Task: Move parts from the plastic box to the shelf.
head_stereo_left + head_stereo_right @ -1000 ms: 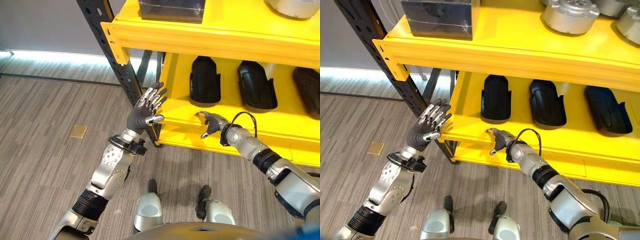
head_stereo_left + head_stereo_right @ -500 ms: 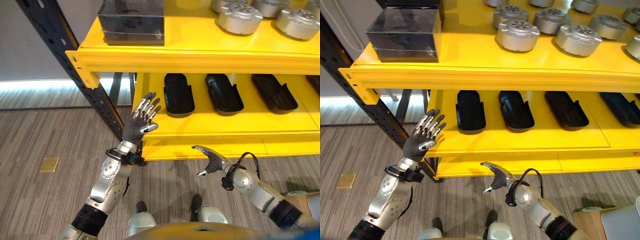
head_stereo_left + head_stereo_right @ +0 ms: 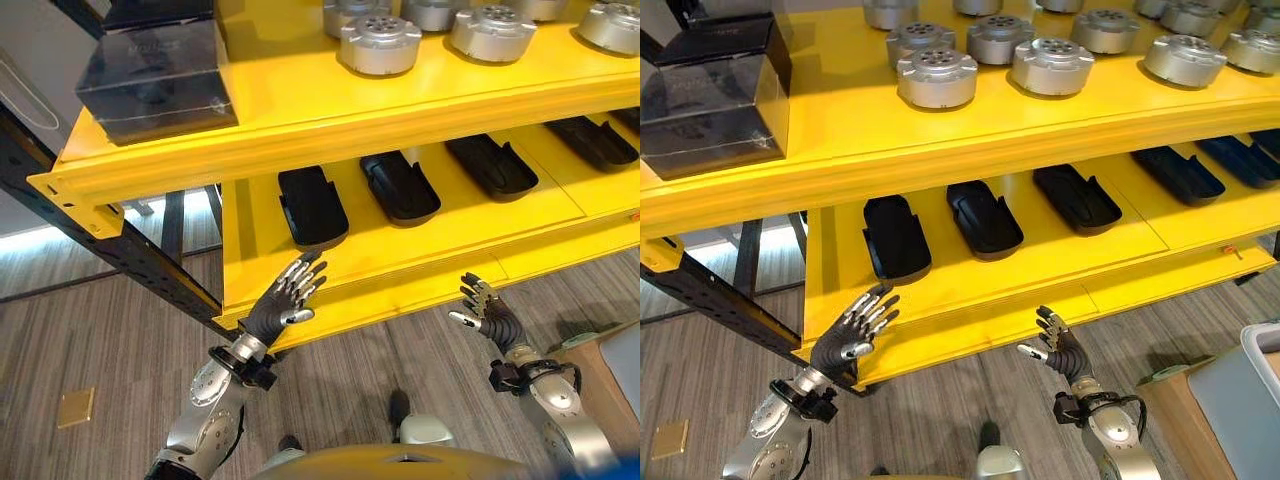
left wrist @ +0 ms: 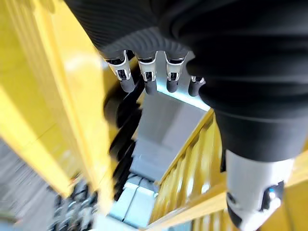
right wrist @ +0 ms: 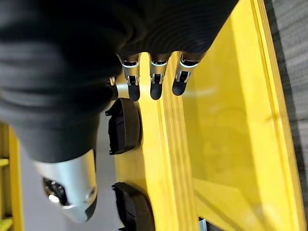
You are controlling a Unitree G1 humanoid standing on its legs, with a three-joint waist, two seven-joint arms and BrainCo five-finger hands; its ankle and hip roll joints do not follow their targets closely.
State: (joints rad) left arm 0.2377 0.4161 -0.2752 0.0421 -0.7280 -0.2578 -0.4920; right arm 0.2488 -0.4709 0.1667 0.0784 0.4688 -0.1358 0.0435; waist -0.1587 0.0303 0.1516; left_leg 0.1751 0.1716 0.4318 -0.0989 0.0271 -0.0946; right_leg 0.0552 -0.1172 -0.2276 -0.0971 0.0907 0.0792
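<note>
A: Shelving (image 3: 330, 262) in yellow is seen ahead, with black curved parts (image 3: 312, 204) laid in a row on the lower level and round silver parts (image 3: 378, 44) lined up on the upper level beside a dark box (image 3: 152, 78) at the level's left end.

B: And the hands?

A: The left hand (image 3: 283, 302) is held up with fingers spread straight, just in front of the lower shelf's front edge; nothing is held. The right hand (image 3: 487, 310) is raised over the wood-pattern floor (image 3: 90, 330), apart from the shelf edge, fingers loosely extended and empty.

B: What is altered from half a second ago?

A: The whole view has been shifted, so that more of the upper level is taken in; that is the camera's move. The right hand, which was pointed low towards the shelf with fingers spread, has been turned upward and raised. The left hand is kept open as before.

B: The plastic box?

A: A pale grey container edge (image 3: 1250, 385) is seen at the lower right, on a brown surface; its contents cannot be made out.
</note>
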